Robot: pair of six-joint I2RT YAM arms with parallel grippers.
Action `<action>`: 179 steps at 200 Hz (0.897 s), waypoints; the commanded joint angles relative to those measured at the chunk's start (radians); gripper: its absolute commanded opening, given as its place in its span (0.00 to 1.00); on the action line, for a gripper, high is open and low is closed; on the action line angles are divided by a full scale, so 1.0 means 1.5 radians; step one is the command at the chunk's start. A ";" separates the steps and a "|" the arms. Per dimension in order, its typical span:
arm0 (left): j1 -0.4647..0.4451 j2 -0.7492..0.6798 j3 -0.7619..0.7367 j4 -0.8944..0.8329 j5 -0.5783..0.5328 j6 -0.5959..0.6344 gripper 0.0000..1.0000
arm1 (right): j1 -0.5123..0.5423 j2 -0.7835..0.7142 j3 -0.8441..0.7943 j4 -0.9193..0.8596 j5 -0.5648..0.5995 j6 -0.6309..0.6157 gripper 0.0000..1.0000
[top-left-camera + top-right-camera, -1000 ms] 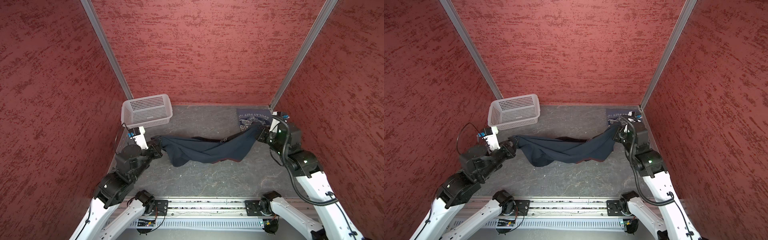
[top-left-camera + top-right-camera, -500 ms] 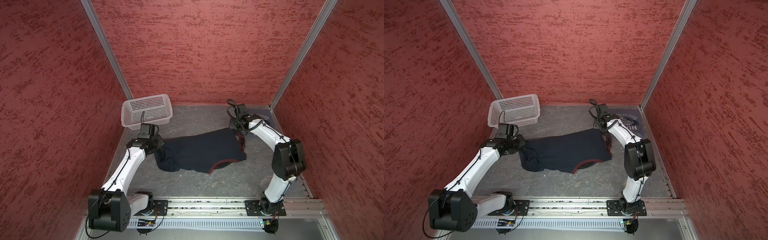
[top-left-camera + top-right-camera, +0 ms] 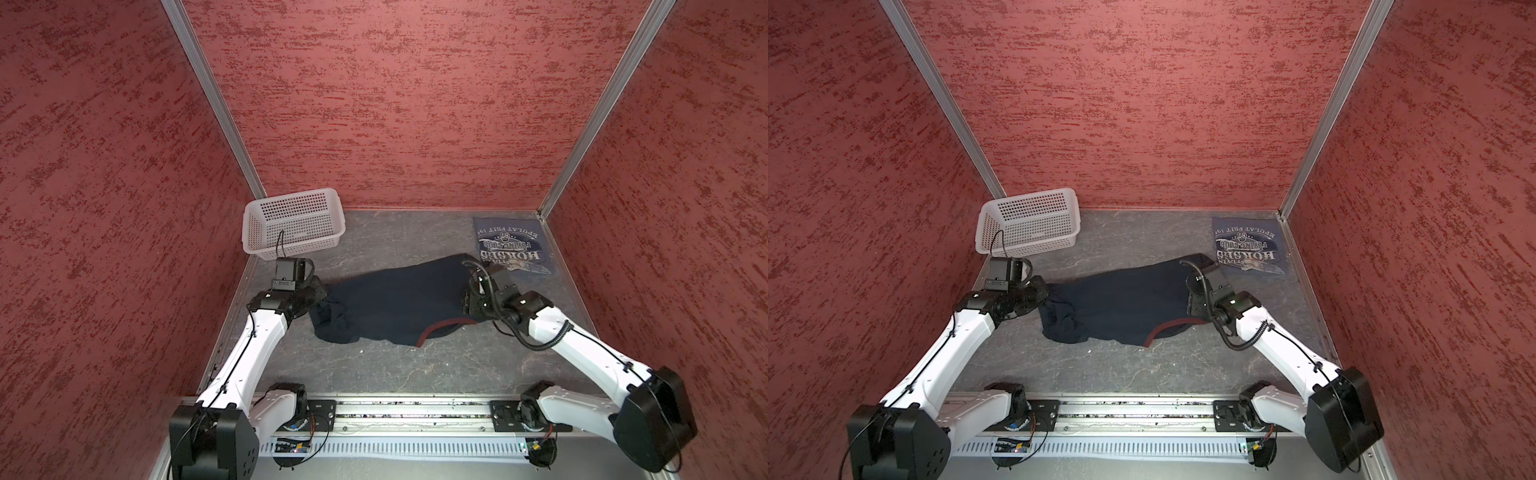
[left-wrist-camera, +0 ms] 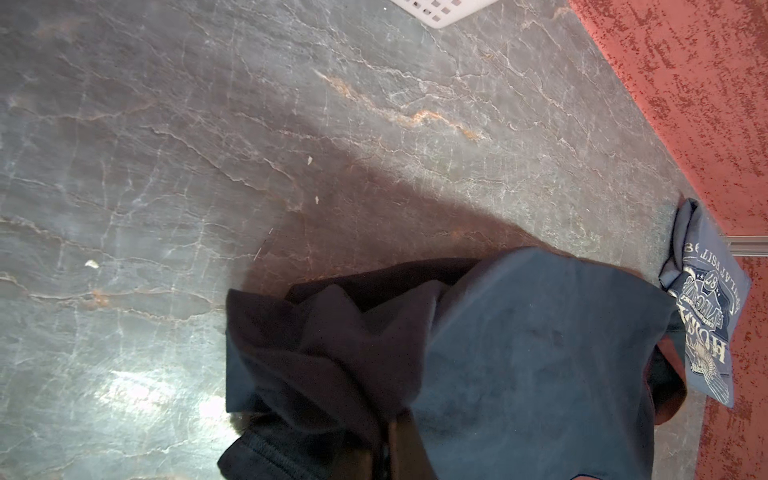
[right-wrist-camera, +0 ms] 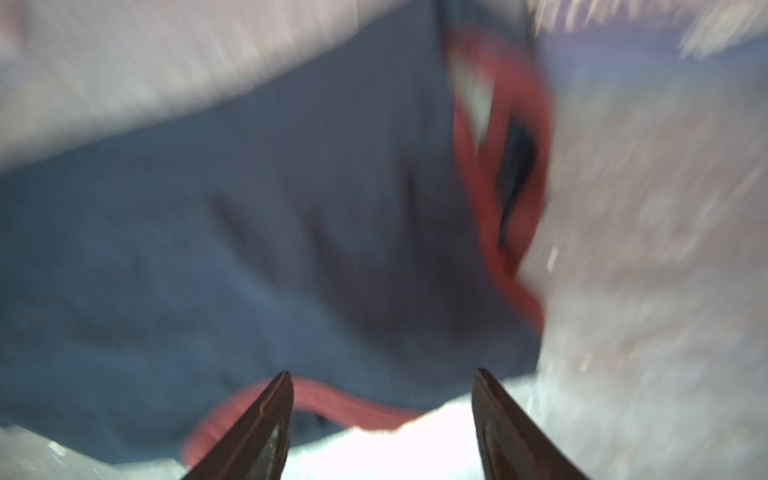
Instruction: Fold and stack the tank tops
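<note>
One metal rail (image 3: pixel 415 409) runs along the near edge of the worktop (image 3: pixel 395 365), carrying the bases of two white arms, one at each end.

Just beyond it, in the middle of the worktop, lies the navy tank top (image 3: pixel 399 303), one of two tank tops. It is spread out flat on the right and bunched into folds on the left, and its maroon trim curves along the near right edge. The left fingers (image 3: pixel 320 293) are clamped shut on the bunched left end, and the left wrist view shows cloth gathered right up against them. The right fingers (image 5: pixel 266 424) stand apart, holding nothing, and hang over the trimmed right end. That wrist view is blurred.

Farther back, in both top views, one white perforated basket (image 3: pixel 299 245) sits in the far left corner. The second, the grey-blue tank top (image 3: pixel 511 245), lies folded flat in the far right corner with white lettering facing up. Its near edge is just beside the navy one.
</note>
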 commanded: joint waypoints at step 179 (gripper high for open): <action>0.069 -0.053 -0.011 -0.004 0.040 0.009 0.08 | -0.032 0.252 0.123 0.120 0.185 -0.040 0.58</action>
